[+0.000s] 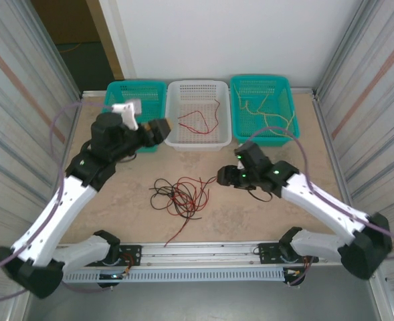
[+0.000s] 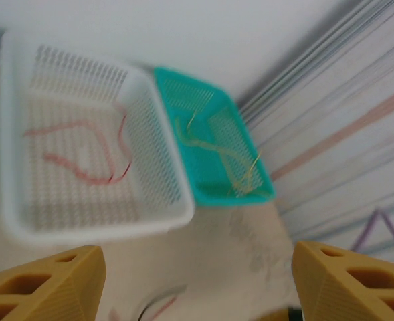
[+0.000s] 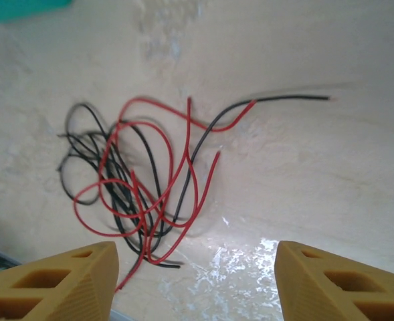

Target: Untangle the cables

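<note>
A tangle of thin red and black cables [image 1: 178, 195] lies on the table's middle, and it also sits ahead of my right fingers as the same knot of cables [image 3: 140, 180]. Red cables [image 1: 198, 121] rest in the white basket [image 1: 198, 140], pink-blurred red cables [image 2: 83, 154] in the left wrist view. Yellow cables [image 1: 269, 115] lie in the right teal basket [image 1: 260, 138]. My left gripper [image 1: 159, 130] hovers open at the white basket's near left corner, nothing between its fingers [image 2: 46, 284]. My right gripper [image 1: 225, 176] stands open just right of the tangle, empty.
A second teal basket [image 1: 135, 90] stands at the back left, partly behind my left arm. Corrugated walls close in both sides. A metal rail [image 1: 197, 254] runs along the near edge. Bare table lies between the tangle and the baskets.
</note>
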`<control>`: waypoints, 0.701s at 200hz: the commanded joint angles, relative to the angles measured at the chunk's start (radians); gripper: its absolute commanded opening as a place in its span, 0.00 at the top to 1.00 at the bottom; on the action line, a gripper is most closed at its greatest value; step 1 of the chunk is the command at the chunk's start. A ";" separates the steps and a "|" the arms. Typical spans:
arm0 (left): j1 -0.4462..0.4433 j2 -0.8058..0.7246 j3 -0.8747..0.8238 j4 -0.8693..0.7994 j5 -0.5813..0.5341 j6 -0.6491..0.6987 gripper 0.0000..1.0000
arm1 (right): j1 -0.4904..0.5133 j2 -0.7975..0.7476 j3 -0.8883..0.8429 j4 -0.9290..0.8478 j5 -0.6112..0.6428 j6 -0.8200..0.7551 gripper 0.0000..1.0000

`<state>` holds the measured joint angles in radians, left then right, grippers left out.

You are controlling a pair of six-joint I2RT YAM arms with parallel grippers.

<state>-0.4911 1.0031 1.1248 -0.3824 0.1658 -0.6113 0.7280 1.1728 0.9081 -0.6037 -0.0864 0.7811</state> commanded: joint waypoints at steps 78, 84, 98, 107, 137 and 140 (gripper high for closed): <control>0.002 -0.036 -0.355 -0.421 0.166 0.028 0.50 | 0.197 0.460 0.288 0.024 0.063 0.117 0.50; 0.002 -0.018 -0.366 -0.409 0.175 0.029 0.51 | 0.195 0.465 0.288 0.031 0.056 0.121 0.50; 0.002 0.013 -0.382 -0.386 0.179 0.039 0.50 | 0.197 0.480 0.293 0.045 0.042 0.128 0.50; 0.003 0.031 -0.380 -0.396 0.117 0.039 0.48 | 0.201 0.489 0.296 0.051 0.034 0.130 0.50; 0.063 0.129 -0.366 -0.413 0.038 0.030 0.55 | 0.209 0.503 0.307 0.036 0.025 0.121 0.53; 0.070 0.141 -0.364 -0.411 0.039 0.027 0.56 | 0.209 0.502 0.306 0.036 0.027 0.121 0.54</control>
<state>-0.4679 1.0767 0.7441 -0.7746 0.2573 -0.5922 0.9302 1.6623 1.1843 -0.5404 -0.0570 0.8841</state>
